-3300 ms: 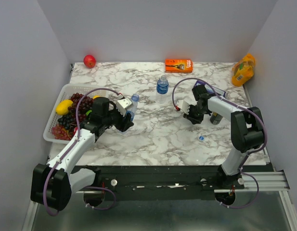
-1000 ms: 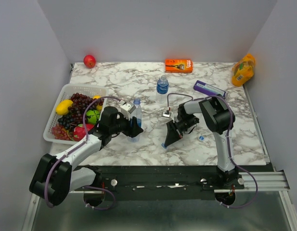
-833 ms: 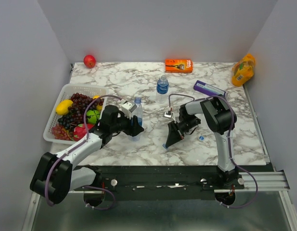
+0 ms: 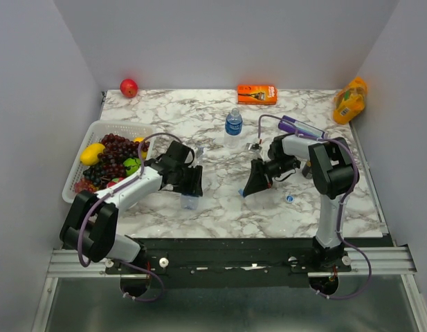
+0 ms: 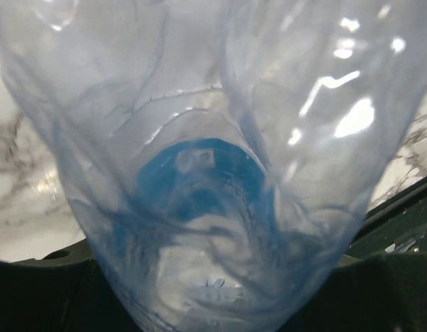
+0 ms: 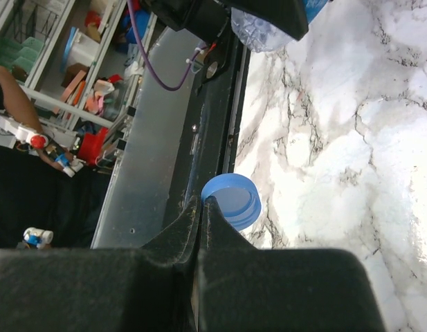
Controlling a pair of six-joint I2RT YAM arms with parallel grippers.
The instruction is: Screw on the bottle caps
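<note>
My left gripper point(image 4: 188, 181) is shut on a clear water bottle point(image 4: 190, 200) with a blue label, held tilted near the table's front. The bottle fills the left wrist view point(image 5: 206, 173), between my dark fingers point(image 5: 33, 294). My right gripper point(image 4: 252, 185) is shut, pinching the rim of a small blue cap point(image 6: 232, 200) well above the marble, a short way right of the held bottle point(image 6: 268, 28). A second blue cap point(image 4: 289, 198) lies on the table near the right arm. A second bottle point(image 4: 233, 122) stands upright at the back middle.
A white basket point(image 4: 95, 131) of fruit sits at the left. A red apple point(image 4: 129, 88), an orange packet point(image 4: 257, 93) and an orange bag point(image 4: 350, 100) lie along the back. A purple box point(image 4: 301, 127) lies behind the right arm.
My left gripper has moved right and nearer the front, tipping the bottle it holds. My right gripper has shut on the cap and moved up, left and nearer the front.
</note>
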